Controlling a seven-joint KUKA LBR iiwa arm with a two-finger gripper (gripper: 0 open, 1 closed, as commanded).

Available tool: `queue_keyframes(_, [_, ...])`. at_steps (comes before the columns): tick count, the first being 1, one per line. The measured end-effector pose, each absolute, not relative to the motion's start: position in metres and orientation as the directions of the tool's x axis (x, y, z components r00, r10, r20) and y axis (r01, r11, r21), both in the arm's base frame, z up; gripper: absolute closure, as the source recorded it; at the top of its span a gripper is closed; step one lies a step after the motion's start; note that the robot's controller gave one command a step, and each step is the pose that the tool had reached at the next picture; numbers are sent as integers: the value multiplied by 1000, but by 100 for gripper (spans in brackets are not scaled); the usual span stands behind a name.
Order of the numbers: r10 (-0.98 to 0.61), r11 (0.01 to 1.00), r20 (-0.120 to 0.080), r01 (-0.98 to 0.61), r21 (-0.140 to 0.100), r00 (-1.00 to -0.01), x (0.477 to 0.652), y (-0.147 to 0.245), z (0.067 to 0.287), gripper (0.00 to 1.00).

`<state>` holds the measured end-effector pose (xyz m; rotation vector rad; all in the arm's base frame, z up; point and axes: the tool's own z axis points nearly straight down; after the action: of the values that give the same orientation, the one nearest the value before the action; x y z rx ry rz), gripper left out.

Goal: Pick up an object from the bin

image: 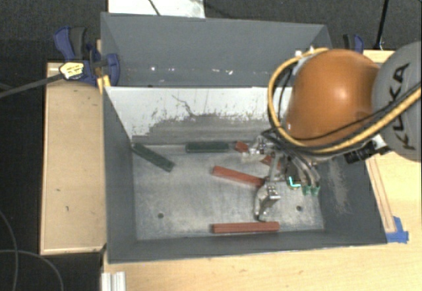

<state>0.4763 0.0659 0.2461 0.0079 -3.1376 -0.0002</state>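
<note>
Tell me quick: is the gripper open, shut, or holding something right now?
Gripper: cannot be told. It sits low in the bin's right part, close to the red-brown bar lying along the front wall.

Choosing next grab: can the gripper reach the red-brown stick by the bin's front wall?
Probably yes: the gripper hangs over the right end of the red-brown stick; nothing lies on it, though the front wall is close.
</note>
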Motion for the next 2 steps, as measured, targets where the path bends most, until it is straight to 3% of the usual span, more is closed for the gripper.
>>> queue_keyframes(1, [-2, 1000, -3, -2, 1, -1000, 478, 66, 249, 0])
queue_keyframes(2, [66, 998, -8, 66, 2, -998, 486, 67, 206, 0])
